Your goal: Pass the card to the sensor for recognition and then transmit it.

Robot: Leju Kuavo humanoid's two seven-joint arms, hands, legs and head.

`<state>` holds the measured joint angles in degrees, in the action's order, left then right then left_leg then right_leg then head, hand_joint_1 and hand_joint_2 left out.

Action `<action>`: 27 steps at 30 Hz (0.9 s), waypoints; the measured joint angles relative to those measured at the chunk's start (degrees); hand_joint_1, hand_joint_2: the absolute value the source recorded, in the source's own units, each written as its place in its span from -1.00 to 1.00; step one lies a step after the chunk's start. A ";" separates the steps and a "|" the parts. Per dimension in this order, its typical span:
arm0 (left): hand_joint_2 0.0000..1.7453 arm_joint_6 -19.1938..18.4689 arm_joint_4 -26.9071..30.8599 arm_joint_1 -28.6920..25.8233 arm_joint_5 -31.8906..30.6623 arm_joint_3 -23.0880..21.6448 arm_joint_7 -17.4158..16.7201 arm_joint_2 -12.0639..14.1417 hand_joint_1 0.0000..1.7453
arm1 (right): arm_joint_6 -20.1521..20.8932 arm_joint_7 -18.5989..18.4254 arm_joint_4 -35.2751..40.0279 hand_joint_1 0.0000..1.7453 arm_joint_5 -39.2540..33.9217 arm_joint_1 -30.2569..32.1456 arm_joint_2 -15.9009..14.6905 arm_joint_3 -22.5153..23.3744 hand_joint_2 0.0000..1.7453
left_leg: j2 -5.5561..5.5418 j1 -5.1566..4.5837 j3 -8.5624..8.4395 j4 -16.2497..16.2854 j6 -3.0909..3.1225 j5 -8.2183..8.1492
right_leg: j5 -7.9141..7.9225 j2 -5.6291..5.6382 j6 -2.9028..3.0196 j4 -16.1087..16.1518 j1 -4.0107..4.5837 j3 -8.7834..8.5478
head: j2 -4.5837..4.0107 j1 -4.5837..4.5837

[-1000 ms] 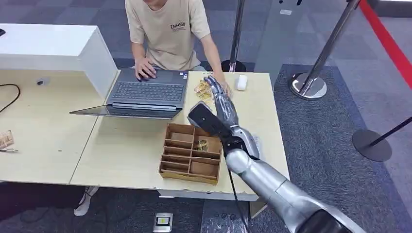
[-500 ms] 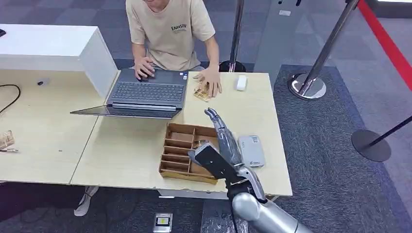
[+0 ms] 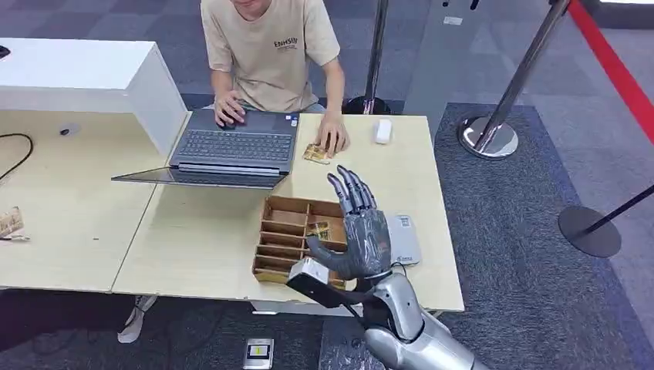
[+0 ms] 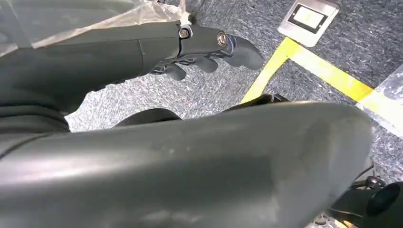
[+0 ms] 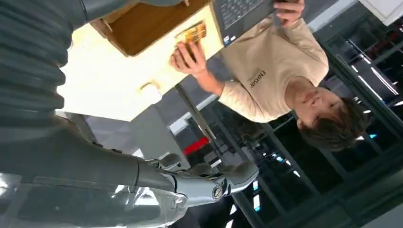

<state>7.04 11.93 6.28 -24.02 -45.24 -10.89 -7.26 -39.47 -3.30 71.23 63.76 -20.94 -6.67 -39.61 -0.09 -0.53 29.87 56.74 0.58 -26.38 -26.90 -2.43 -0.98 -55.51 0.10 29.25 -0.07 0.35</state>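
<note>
Lying flat on the table (image 3: 200, 247) in the upper middle of the head view, just right of the laptop (image 3: 235, 146): the card (image 3: 315, 154), with a person's hand (image 3: 333, 141) resting on its far edge. Looking thin, small and gold-brown with a printed pattern too fine to read; showing the same colour in the right wrist view. Probably handling as light, stiff and slick, so calling for a pinch across two opposite edges or a slide to the table edge first, rather than pressure on the face. Sitting in a middle compartment of the wooden tray (image 3: 266, 206): a second card (image 3: 320, 230) of like colour. Hovering at lower centre, above the tray's right end and partly covering the grey sensor (image 3: 409, 240): the right hand (image 3: 359, 239), fingers spread and pointing up the frame, gripping nothing. Hanging over grey floor in its own wrist view: the left hand (image 4: 209, 47), carrying nothing visible, fingers loosely bent, open or closed being hard to tell.
</note>
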 joint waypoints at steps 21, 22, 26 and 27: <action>-1.00 -0.42 0.00 0.15 -0.15 0.00 0.02 0.00 -1.00 | 0.02 2.19 -8.90 -1.00 -8.18 -0.03 0.59 -3.19 1.00 | 0.00 0.00 0.00 0.00 0.00 0.00 | 0.00 0.00 0.00 0.00 0.00 -0.01 | 0.00 0.02; -1.00 -0.59 0.00 0.15 -0.15 0.00 0.04 0.00 -1.00 | 0.02 2.38 -9.53 -1.00 -8.48 -0.07 0.70 -3.32 1.00 | 0.00 0.00 0.00 0.00 0.00 0.00 | 0.00 0.00 0.00 0.00 0.00 -0.01 | 0.00 0.02; -1.00 -0.63 0.00 0.17 -0.13 0.00 0.09 0.00 -1.00 | 0.00 2.62 -11.67 -1.00 -8.83 -0.10 0.96 -3.72 1.00 | 0.00 0.00 0.01 0.00 0.00 0.00 | 0.00 0.00 0.00 0.00 0.00 -0.01 | 0.00 0.02; -1.00 -0.63 0.00 0.17 -0.13 0.00 0.09 0.00 -1.00 | 0.00 2.69 -12.07 -1.00 -9.01 -0.12 1.07 -3.80 1.00 | 0.00 0.00 0.00 0.00 0.00 0.00 | 0.00 0.00 0.00 0.00 0.00 -0.01 | 0.00 0.02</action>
<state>6.40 11.93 6.45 -24.15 -45.24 -10.80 -7.26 -39.47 -0.61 59.17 54.75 -21.06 -5.59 -43.41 -0.09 -0.53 29.87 56.74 0.59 -26.37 -26.90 -2.43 -0.98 -55.51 0.10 29.24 -0.07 0.37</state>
